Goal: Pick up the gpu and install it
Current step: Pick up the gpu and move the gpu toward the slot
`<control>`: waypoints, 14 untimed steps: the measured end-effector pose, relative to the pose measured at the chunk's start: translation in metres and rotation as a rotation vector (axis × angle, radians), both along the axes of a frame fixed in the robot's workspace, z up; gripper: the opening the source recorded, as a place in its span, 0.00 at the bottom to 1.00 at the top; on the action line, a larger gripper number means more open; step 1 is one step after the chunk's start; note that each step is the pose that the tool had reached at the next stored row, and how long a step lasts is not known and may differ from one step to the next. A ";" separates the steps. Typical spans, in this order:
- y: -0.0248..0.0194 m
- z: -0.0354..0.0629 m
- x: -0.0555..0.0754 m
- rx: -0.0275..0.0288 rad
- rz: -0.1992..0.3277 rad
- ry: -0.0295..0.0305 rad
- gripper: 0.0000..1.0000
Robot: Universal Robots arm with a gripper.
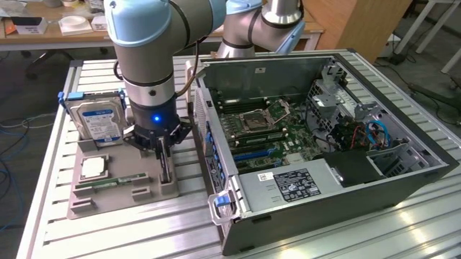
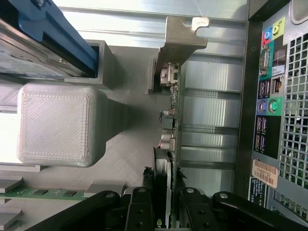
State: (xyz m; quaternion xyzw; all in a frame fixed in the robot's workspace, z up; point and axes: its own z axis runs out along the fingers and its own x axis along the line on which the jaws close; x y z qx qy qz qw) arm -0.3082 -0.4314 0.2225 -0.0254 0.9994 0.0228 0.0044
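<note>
As the gpu [image 2: 171, 115] stands in the tray [image 1: 119, 204] beside the PC case [image 1: 338, 210], it's clamped by the gripper [image 1: 163, 155] fingers [image 2: 143, 204]; lift & install not yet done.

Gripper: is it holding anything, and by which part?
Yes. The gripper grips the gpu by its upper long edge, one finger on each face; the card stands on edge in its grey tray.

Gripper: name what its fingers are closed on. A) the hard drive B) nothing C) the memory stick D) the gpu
D: in the wrist view the fingers of the gripper sit against both faces of the gpu, which stands on edge in the gray tray.
</note>
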 end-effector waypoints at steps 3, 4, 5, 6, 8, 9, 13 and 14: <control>0.0000 0.0000 0.000 0.0000 0.000 0.0000 0.27; 0.0000 0.0000 0.000 0.0000 0.000 0.0001 0.27; 0.0000 0.0001 0.000 0.0000 0.000 0.0000 0.27; 0.0000 0.0008 0.000 0.0003 0.000 -0.0001 0.27; 0.0000 0.0048 0.000 0.0012 0.000 0.0000 0.27; 0.0000 0.0078 0.000 0.0013 0.000 0.0000 0.27; 0.0000 0.0193 0.000 0.0014 0.000 0.0001 0.27; 0.0000 0.0226 0.000 0.0014 0.000 0.0001 0.27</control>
